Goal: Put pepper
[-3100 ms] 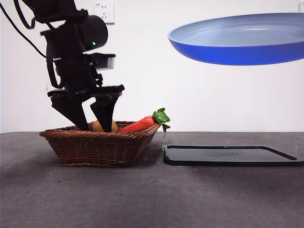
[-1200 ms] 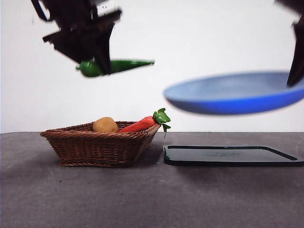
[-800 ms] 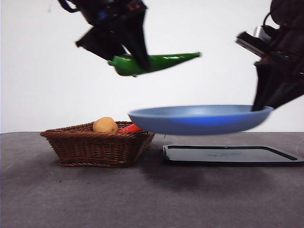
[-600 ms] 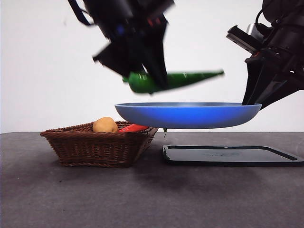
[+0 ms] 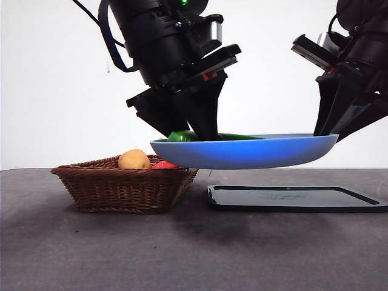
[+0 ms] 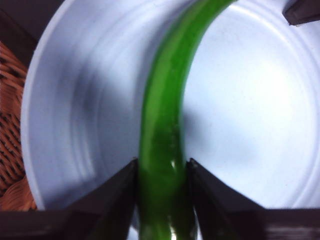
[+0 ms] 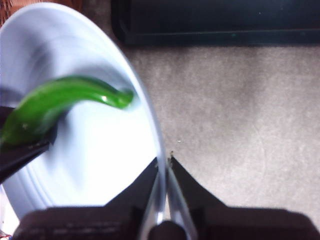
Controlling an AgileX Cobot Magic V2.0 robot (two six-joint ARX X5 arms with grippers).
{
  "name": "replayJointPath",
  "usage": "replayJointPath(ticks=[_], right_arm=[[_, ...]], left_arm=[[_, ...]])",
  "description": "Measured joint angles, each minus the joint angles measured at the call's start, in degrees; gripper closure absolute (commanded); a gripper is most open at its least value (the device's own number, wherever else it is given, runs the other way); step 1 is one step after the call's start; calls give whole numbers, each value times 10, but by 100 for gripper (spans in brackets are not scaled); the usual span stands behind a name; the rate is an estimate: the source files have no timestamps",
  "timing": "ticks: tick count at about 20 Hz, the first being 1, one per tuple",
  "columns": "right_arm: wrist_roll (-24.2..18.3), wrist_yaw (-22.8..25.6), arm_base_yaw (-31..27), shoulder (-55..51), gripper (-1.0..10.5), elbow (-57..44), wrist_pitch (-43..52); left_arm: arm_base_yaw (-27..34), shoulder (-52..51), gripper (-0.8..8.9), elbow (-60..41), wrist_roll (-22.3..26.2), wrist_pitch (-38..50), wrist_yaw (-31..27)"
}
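There is one green pepper (image 5: 233, 137). There is one blue plate (image 5: 267, 153). There is one brown basket (image 5: 121, 187). In the basket there is one round yellow-brown potato (image 5: 134, 160) and one orange-red vegetable (image 5: 162, 164), of which only a small bit shows. There is one dark flat tray (image 5: 291, 199) on one gray table (image 5: 182, 254). There are two grippers, the left gripper (image 6: 161, 192) and the right gripper (image 7: 163, 167). Each gripper has two black jaws.
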Motion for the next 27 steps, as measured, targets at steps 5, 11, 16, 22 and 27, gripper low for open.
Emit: replayJointPath(ticks=[5, 11, 16, 22, 27], right_arm=[[-2, 0, 0, 0, 943, 0, 0], [-2, 2, -9, 0, 944, 0, 11], [1, 16, -76, 3, 944, 0, 55], [22, 16, -165, 101, 944, 9, 130], [28, 14, -174, 190, 944, 72, 152]], left_arm=[[0, 0, 552, 0, 0, -1, 0], [0, -82, 553, 0, 0, -19, 0], [0, -185, 553, 0, 0, -30, 0], [0, -301, 553, 0, 0, -31, 0], [0, -328, 553, 0, 0, -35, 0]])
